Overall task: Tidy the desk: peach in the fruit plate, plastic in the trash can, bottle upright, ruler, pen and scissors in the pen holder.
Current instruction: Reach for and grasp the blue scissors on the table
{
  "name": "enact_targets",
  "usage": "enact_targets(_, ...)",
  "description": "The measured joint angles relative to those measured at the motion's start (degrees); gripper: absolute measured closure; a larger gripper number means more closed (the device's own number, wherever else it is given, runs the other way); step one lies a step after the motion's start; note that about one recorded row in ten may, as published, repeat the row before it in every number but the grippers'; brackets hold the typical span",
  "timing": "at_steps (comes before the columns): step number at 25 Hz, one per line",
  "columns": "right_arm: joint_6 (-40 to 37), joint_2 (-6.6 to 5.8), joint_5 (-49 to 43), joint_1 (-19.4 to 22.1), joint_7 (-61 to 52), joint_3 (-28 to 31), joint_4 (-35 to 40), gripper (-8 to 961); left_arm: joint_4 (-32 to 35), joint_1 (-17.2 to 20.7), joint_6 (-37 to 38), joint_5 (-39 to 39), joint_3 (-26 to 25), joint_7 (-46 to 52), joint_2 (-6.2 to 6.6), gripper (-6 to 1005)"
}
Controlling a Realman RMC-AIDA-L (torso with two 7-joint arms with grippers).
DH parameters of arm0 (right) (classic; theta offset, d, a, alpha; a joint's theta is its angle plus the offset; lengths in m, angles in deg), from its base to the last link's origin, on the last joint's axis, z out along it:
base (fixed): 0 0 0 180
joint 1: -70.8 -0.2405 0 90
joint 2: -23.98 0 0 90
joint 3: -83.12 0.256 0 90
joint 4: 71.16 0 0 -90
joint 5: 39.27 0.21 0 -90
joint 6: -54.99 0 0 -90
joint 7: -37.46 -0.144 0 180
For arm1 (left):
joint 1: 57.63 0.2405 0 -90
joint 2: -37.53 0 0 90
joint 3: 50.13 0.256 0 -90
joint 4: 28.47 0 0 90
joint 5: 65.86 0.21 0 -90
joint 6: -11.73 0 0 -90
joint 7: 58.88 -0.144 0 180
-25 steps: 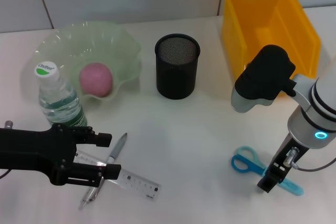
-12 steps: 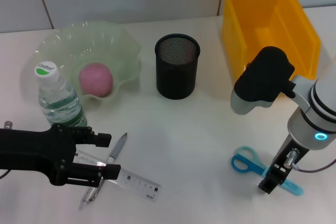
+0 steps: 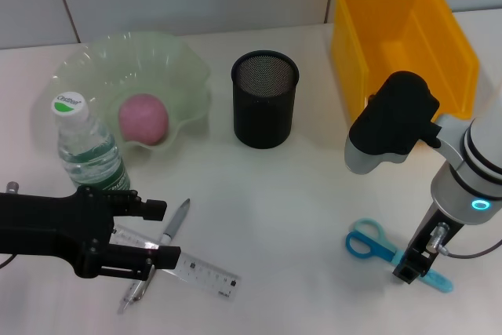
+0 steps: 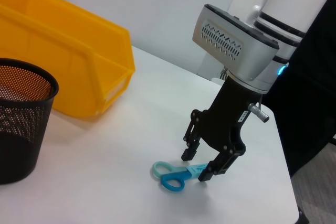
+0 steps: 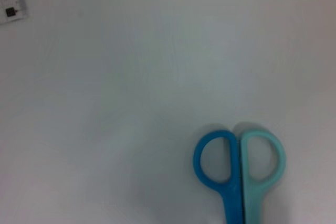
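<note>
Scissors [image 3: 376,247] blades lie hidden beneath the right gripper's [image 4: 203,167] open jaws.

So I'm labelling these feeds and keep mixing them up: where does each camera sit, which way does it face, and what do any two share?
Head view: on the robot's head, facing forward and down at the desk; shows the left pincer over the ruler and the right pincer at the scissors.
Left wrist view: on the left wrist, facing across the desk; shows the right pincer open astride the scissors, not its own fingers.
Right wrist view: on the right wrist, facing down at the scissors; no fingers show.
All three share the scissors.
</note>
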Motion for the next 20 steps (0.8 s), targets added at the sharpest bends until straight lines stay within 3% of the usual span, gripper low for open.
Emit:
enact_targets(1,-0.01,0.00,0.00,-0.01,0.00,-0.03,-0.02,471,0.02,0.00,0.01,0.00,0.00,0.03,0.00,210)
enact_targets(20,-0.01,-0.09,0.00,-0.61,-0.06,-0.29,-0.46,480,0.08,0.00,0.03,0.00,-0.09,-0.01,0.00,212)
